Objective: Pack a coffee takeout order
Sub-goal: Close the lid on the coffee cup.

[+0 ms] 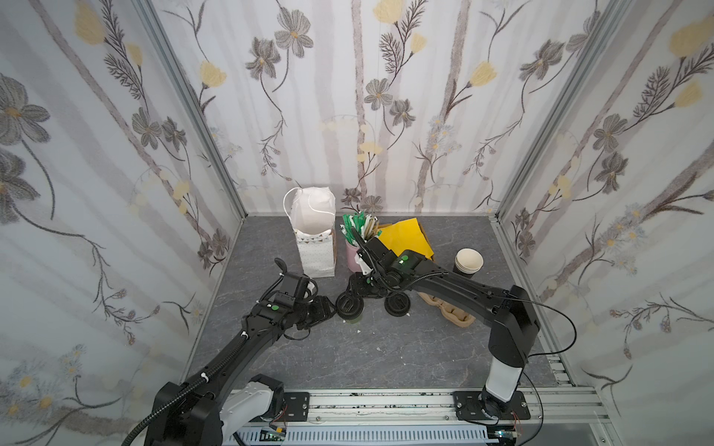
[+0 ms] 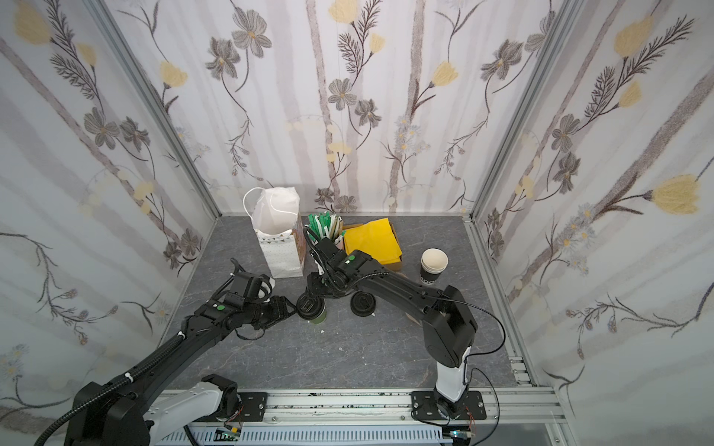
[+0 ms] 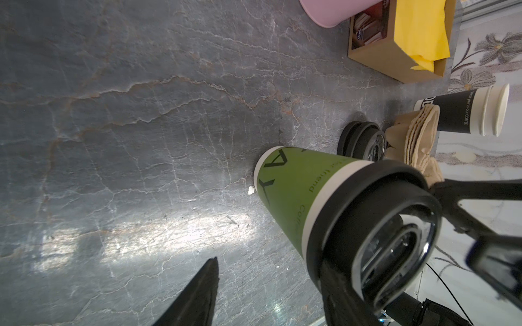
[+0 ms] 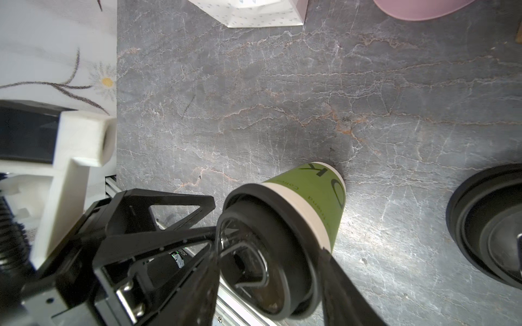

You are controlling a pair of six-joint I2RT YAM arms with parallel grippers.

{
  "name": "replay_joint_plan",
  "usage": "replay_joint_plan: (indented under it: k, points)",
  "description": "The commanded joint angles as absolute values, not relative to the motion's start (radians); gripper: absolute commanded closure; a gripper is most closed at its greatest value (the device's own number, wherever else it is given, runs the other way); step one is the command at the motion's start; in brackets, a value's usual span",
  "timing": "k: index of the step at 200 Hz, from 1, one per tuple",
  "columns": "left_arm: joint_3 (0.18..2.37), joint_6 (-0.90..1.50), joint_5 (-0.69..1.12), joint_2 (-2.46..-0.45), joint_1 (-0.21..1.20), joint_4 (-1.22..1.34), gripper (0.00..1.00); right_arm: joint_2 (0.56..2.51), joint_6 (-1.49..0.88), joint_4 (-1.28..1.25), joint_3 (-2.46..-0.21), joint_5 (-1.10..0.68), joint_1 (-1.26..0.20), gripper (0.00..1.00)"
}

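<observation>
"friend" on green cup (image 3: 296, 183); "you to our COFFEE" on blk cup (image 3: 454, 113)

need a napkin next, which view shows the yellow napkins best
Both top views: the yellow napkins show almost whole, one corner behind the right arm. The left wrist view cuts them off; the right wrist view shows none.

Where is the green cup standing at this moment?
In both top views the green cup stands near the middle of the table, in front of the white bag, spare lids to its right.

green paper cup (image 3: 293, 194), black lid (image 3: 367, 203) on, stands upright; yellow napkin (image 1: 405, 237) lies in a cardboard box (image 3: 395, 60) behind.
</observation>
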State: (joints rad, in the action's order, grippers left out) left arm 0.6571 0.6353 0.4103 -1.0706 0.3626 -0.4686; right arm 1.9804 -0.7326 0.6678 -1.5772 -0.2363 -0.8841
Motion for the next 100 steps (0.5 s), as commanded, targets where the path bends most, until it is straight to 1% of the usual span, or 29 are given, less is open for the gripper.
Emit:
replay_joint_plan:
  k: [1,27,72,100]
  points:
    - [0.672,0.624,0.399,-1.075,0.362,-0.465,0.39,1.967,-0.745,0.637,-1.561,-0.208,-0.882,0.44]
    - [0.684,0.617,0.398,-1.088,0.362,-0.465,0.39,1.97,-0.747,0.634,-1.548,-0.202,-0.874,0.43]
    - [0.705,0.617,0.391,-1.088,0.362,-0.466,0.39,1.949,-0.752,0.628,-1.545,-0.182,-0.867,0.48]
    - [0.709,0.621,0.385,-1.087,0.363,-0.465,0.39,1.926,-0.752,0.629,-1.53,-0.157,-0.859,0.54]
